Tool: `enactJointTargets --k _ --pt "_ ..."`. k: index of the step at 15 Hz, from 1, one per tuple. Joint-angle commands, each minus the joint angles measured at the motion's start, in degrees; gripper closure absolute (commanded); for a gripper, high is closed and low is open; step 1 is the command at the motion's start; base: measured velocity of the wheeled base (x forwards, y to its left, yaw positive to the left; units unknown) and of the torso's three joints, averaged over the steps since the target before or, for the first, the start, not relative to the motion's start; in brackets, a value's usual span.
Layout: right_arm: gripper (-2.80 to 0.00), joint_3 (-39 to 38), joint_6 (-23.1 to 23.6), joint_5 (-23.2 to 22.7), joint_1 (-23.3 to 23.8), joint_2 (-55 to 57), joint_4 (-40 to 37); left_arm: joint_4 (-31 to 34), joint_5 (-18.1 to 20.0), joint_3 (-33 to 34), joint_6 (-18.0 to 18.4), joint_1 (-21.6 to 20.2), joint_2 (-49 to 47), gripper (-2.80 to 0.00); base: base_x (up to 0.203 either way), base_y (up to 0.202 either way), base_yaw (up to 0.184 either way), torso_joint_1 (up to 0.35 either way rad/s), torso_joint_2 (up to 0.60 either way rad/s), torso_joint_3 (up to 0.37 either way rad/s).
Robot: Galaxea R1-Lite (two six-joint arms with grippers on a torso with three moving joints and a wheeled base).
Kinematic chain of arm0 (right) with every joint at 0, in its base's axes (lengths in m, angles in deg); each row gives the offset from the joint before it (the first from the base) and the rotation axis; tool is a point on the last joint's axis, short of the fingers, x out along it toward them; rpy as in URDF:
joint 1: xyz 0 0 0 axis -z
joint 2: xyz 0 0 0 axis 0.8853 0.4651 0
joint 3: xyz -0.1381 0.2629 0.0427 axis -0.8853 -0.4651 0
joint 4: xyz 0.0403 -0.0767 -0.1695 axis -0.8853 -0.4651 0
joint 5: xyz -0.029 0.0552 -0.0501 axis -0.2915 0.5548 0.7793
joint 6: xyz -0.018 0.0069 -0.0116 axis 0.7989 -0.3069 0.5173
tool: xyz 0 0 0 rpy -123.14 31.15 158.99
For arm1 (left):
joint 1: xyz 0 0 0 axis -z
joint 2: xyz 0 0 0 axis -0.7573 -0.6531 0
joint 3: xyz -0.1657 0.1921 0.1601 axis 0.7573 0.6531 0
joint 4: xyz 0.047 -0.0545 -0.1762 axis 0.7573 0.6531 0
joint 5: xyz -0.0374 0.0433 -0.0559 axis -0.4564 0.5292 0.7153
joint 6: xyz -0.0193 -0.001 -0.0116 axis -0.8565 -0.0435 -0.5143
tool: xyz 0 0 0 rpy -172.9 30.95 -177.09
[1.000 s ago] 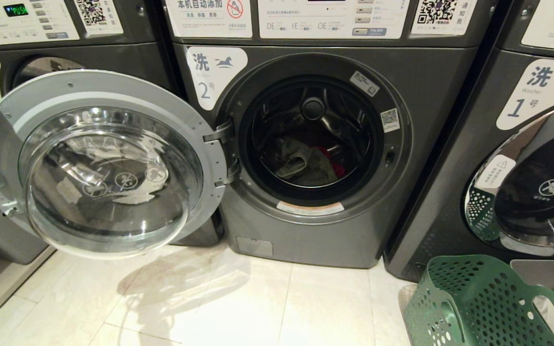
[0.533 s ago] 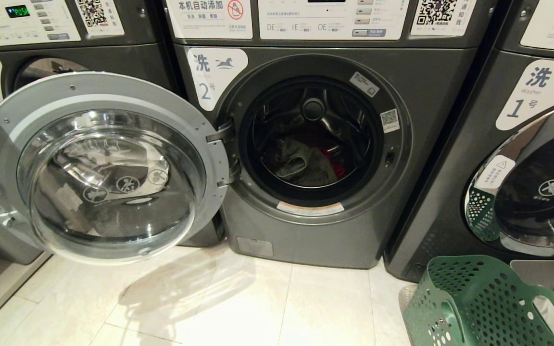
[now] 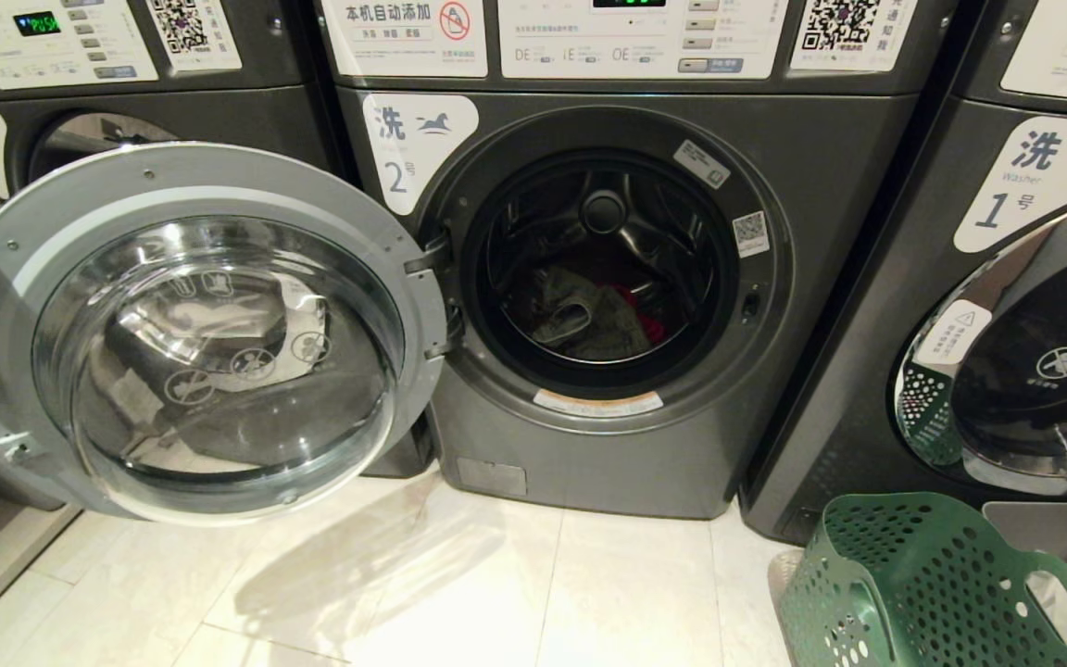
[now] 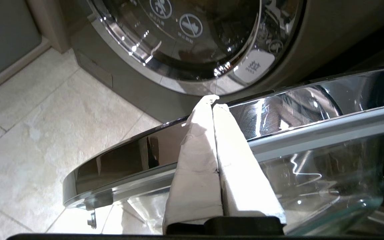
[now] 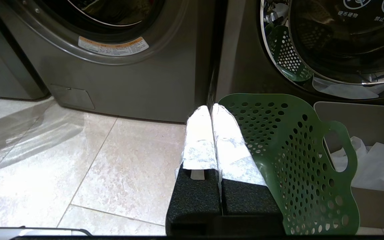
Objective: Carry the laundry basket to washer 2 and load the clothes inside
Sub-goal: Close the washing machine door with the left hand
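Washer 2 (image 3: 589,463) stands in the middle with its round glass door (image 3: 191,176) swung out to the left. Grey-olive and pinkish-red clothes (image 3: 594,320) lie low in the drum. The green laundry basket (image 3: 922,584) stands on the floor at the lower right, and its inside is partly visible. My left gripper (image 4: 213,101) is shut with nothing in it, and its fingers are at the outer side of the door (image 4: 312,133), tips at the chrome edge. It is outside the head view. My right gripper (image 5: 211,108) is shut and empty, low beside the basket (image 5: 298,160).
Washer 1 (image 3: 1006,185) stands to the right with its door shut, and washer 3 (image 3: 172,102) stands to the left behind the open door. A grey bin (image 5: 372,120) holding white bags (image 5: 375,163) sits behind the basket. Pale floor tiles (image 3: 496,593) lie in front of washer 2.
The door of washer 2 has swung a little further out from the machines, towards me. The dark left gripper seen at the left edge has left the head view.
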Motion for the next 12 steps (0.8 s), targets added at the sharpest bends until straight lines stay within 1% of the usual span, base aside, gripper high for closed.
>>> enactJointTargets --k 1,3,4,8,12 --pt "0.00 0.09 0.06 -0.01 0.00 0.07 0.11 4.16 1.22 0.03 0.04 1.33 3.08 0.00 0.000 0.000 0.000 0.000 0.00 0.000" --pt "0.00 0.09 0.06 -0.01 0.09 0.07 0.02 9.49 4.67 0.03 0.14 2.61 5.74 0.00 0.000 0.000 0.000 0.000 0.00 0.000" --pt "0.00 0.09 0.06 -0.01 0.00 0.07 0.02 11.32 5.32 0.03 0.15 3.56 6.80 0.00 0.000 0.000 0.000 0.000 0.00 0.000" --pt "0.00 0.09 0.15 -0.01 0.00 0.07 0.02 16.30 5.99 0.03 0.16 6.99 10.68 0.00 0.000 0.000 0.000 0.000 0.00 0.000" --pt "0.00 0.09 0.15 -0.01 0.00 0.07 0.02 22.10 6.36 0.03 0.16 11.34 14.56 0.00 0.000 0.000 0.000 0.000 0.00 0.000"
